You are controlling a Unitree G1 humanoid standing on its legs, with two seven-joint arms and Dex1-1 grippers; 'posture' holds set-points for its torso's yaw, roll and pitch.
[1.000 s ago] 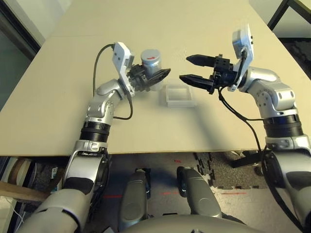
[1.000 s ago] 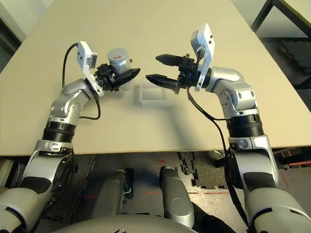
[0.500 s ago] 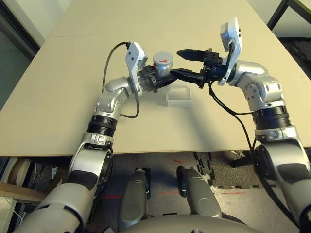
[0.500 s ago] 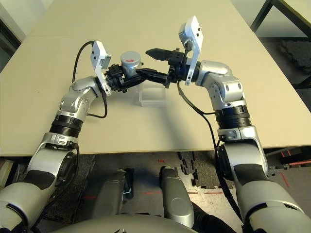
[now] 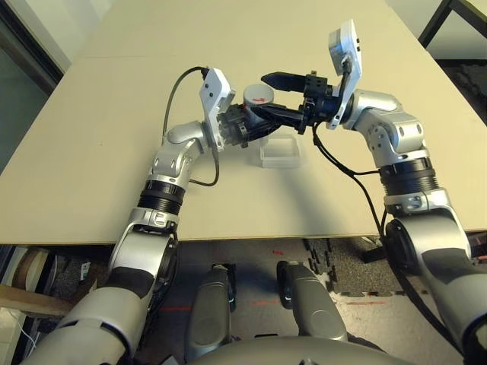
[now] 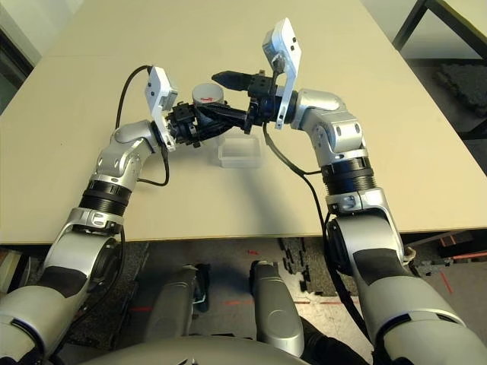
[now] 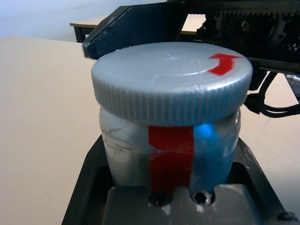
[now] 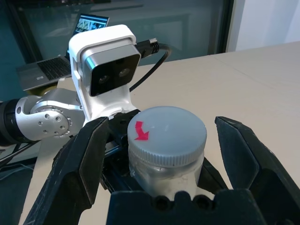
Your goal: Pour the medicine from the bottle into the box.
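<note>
My left gripper [image 5: 249, 122] is shut on the body of the bottle [image 6: 207, 93], a silver-grey cylinder with a grey cap and a red arrow mark. It holds the bottle upright above the table, just left of and behind the box [image 5: 279, 152]. The box is clear plastic, square and shallow, and rests on the table. My right gripper [image 5: 260, 96] is open, with one black finger on each side of the cap [image 8: 167, 127] and a gap to it on both sides. The medicine is out of view.
The beige table [image 5: 114, 114] stretches wide to the left and behind the arms. Its front edge runs below the box. Dark floor mats [image 5: 472, 84] and a black frame [image 5: 445, 15] lie off the table's right side.
My right gripper has swung left, from beside the box to around the bottle's cap, staying open. My left arm has carried the bottle rightward, nearer the box.
</note>
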